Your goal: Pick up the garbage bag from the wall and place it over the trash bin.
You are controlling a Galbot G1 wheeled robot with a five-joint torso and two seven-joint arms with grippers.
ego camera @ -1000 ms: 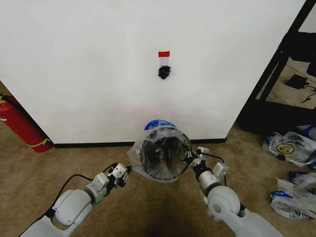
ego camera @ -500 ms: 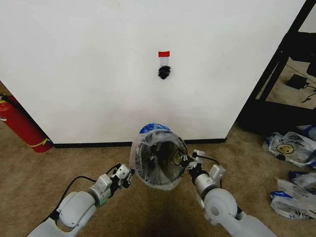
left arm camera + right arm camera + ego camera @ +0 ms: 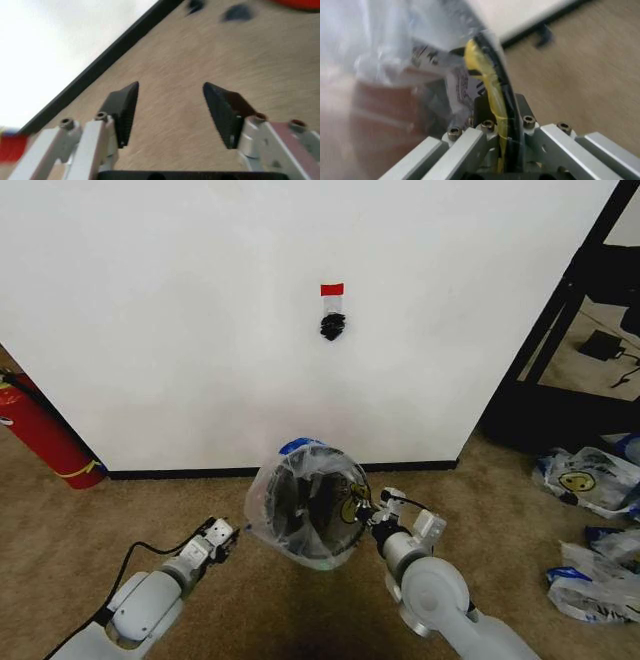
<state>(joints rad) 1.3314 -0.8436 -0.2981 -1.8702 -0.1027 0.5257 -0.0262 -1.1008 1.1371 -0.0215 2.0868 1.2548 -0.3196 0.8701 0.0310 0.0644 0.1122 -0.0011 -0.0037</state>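
Note:
The translucent garbage bag [image 3: 300, 502] is stretched over the round trash bin [image 3: 318, 552], whose dark mesh shows through the plastic; the bin is held up by my right gripper just before the white wall [image 3: 200, 330]. My right gripper [image 3: 366, 516] is shut on the bag's edge at the bin's right side; in the right wrist view the yellow-printed plastic [image 3: 487, 80] runs between the closed fingers. My left gripper [image 3: 222, 536] hangs to the bin's left, apart from the bag. It is open, its black pads [image 3: 124, 110] framing bare carpet.
A red tape strip [image 3: 332, 289] and a black hook [image 3: 332, 327] sit on the wall above the bin. A red fire extinguisher [image 3: 40, 432] leans at the far left. Several smiley bags [image 3: 590, 480] lie at the right near a black shelf frame [image 3: 560, 310].
My left gripper let go of the bag's left edge and drew back to the left. The right gripper, still holding, shifted slightly left and nearer. The bag's rim slumped leftward.

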